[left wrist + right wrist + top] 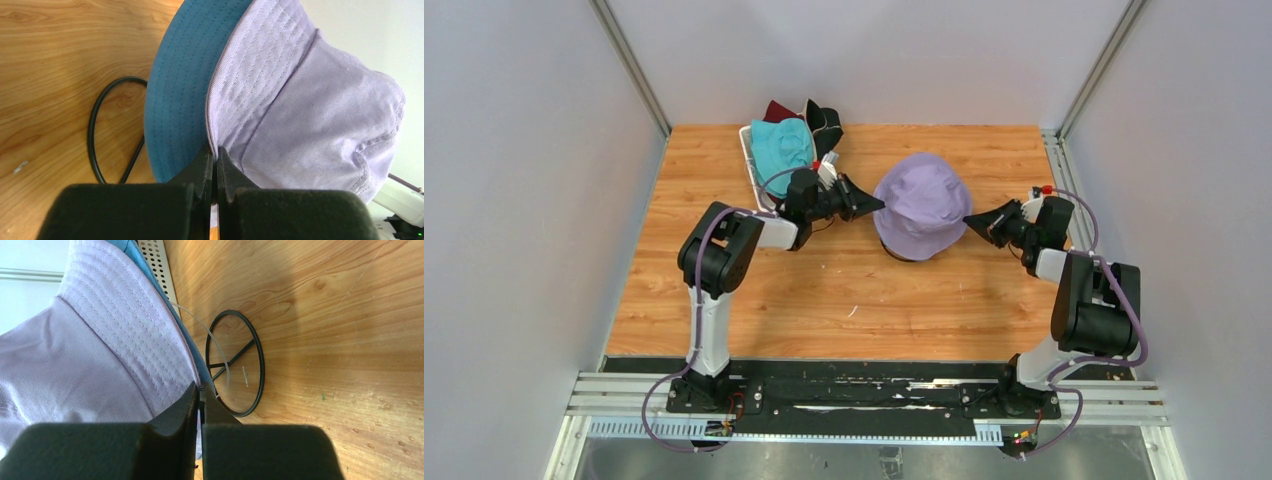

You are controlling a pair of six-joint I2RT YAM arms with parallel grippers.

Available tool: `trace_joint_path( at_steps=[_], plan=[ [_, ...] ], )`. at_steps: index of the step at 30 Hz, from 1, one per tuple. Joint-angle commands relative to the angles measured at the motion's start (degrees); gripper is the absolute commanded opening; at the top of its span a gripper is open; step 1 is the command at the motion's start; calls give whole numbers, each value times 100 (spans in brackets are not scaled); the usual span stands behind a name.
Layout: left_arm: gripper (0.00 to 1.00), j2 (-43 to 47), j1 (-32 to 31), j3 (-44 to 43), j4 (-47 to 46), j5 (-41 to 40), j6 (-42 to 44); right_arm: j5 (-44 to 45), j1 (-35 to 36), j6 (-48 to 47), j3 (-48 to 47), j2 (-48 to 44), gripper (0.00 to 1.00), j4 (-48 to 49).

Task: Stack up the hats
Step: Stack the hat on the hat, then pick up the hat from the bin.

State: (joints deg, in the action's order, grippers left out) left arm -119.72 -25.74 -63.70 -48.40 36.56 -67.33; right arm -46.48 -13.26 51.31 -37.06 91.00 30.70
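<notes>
A lavender hat (922,205) sits over a blue hat (180,90) in the middle of the table, above the black wire stand (235,362). My left gripper (879,205) is shut on the left edge of the lavender brim; in the left wrist view the jaws (215,152) pinch that brim, with the blue brim just beside it. My right gripper (969,220) is shut on the right edge of the same brim (200,387). A teal hat (782,145), a dark red hat (776,108) and a black hat (824,120) lie piled at the back left.
The white lattice basket (749,160) holds the piled hats at the back left, right behind the left arm. The stand's ring base (100,130) rests on the wooden table under the two hats. Grey walls close in on both sides.
</notes>
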Motion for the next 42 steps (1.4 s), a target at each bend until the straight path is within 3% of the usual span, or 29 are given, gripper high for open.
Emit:
trace_joint_path(
  at_steps=[1, 12, 19, 22, 24, 29, 38, 42],
  plan=[
    [0, 53, 57, 321, 1089, -298, 711, 424, -47, -259, -89, 148, 1, -149],
    [7, 336, 95, 121, 2603, -781, 1787, 486, 49, -288, -166, 258, 1, -165],
    [30, 590, 95, -86, 3590, -1301, 2309, 491, 76, -327, -191, 196, 1, -187],
    [40, 812, 95, -68, 3851, -1583, 2464, 513, 71, -406, -177, 64, 12, -281],
    [41, 968, 91, -82, 4124, -1814, 2573, 541, 75, -477, -175, -67, 24, -377],
    [41, 1599, 95, 111, 4234, -2150, 2651, 702, 83, -725, -176, -705, 39, -861],
    [41, 3454, 95, 430, 4614, -3092, 2984, 1216, 80, -1530, -763, -2467, 50, -2582],
    [55, 3956, 94, 3, 5412, -4195, 3481, 1116, 78, -1765, -1350, -2823, 52, -3087]
  ],
)
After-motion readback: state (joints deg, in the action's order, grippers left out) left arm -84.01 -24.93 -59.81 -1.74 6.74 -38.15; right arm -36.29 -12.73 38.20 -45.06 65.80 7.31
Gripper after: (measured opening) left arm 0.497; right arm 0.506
